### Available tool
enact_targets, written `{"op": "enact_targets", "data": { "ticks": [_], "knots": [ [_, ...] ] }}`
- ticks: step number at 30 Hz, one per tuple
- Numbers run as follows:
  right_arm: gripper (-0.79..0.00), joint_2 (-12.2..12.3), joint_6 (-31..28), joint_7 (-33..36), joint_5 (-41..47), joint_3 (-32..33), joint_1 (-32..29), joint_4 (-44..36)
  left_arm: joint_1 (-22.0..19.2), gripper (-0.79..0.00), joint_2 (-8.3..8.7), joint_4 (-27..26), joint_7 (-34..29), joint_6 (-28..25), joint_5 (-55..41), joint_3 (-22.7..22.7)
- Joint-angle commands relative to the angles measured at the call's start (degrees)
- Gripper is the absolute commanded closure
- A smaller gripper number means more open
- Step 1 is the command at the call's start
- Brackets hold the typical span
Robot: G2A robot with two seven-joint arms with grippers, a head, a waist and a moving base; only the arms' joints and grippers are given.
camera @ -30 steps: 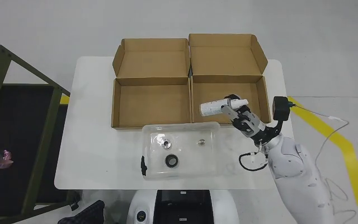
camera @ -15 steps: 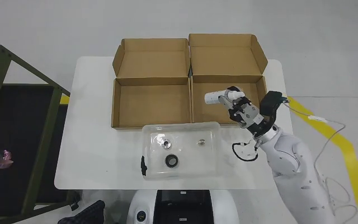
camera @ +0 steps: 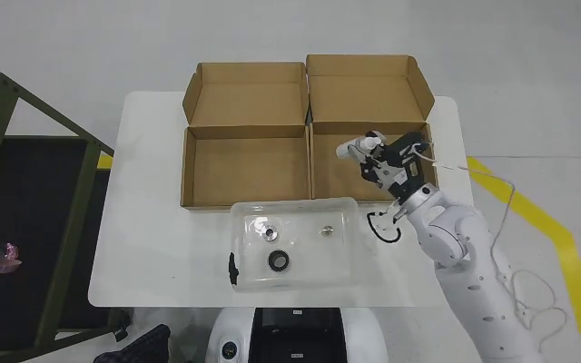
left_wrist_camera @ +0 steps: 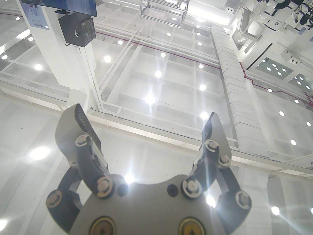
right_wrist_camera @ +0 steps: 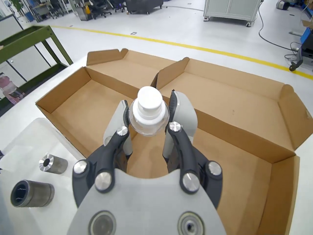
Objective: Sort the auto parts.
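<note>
The right tool (right_wrist_camera: 148,110) was clamped on a clear bottle with a white cap (right_wrist_camera: 149,119), 1 finger on each side of it. It held the bottle above the floor of the right cardboard box (camera: 399,186), toward the side that box shared with the left cardboard box (camera: 245,168). Both boxes stood open at the far part of the white tabletop (camera: 145,209), touching side by side, lids folded back. Just in front of them sat a clear plastic tray (camera: 300,247) holding 3 metal parts: a dark ring (camera: 280,261), a short sleeve (camera: 270,229) and a smaller piece (camera: 327,230). The left tool (left_wrist_camera: 145,112) pointed at the ceiling, fingers spread wide.
</note>
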Motion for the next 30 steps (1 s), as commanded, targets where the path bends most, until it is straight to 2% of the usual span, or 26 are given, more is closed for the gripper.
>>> {"op": "enact_targets", "data": {
  "ticks": [1,10,16,17,19,22,26,27,30],
  "knots": [
    [0.0,-0.2,0.8,1.7,-2.3,-1.8,1.6,1.3,0.0,-0.785,0.0,0.0,0.0,0.0,0.0,0.0],
    [0.0,-1.7,4.1,4.6,-6.2,-8.7,8.0,9.3,0.0,-0.785,0.0,0.0,0.0,0.0,0.0,0.0],
    [0.0,-2.4,4.5,5.7,-7.2,-11.0,10.5,12.7,0.0,-0.785,0.0,0.0,0.0,0.0,0.0,0.0],
    [-0.086,-2.5,4.5,5.9,-7.2,-11.2,10.8,13.1,0.0,-0.785,0.0,0.0,0.0,0.0,0.0,0.0],
    [-0.209,-2.6,4.5,6.3,-7.3,-11.6,11.3,13.8,0.0,-0.785,0.0,0.0,0.0,0.0,0.0,0.0],
    [-0.274,-2.9,4.2,6.8,-7.4,-12.3,12.1,14.8,0.0,-0.785,0.0,0.0,0.0,0.0,0.0,0.0],
    [-0.397,-3.2,4.1,7.2,-7.4,-12.9,12.7,15.7,0.0,-0.785,0.0,0.0,0.0,0.0,0.0,0.0],
    [-0.526,-3.3,4.1,7.2,-7.3,-13.0,12.8,15.9,0.0,-0.785,0.0,0.0,0.0,0.0,0.0,0.0],
    [-0.705,-3.4,4.0,7.3,-7.3,-13.1,13.0,16.0,0.0,-0.785,0.0,0.0,0.0,0.0,0.0,0.0]
  ]
}}
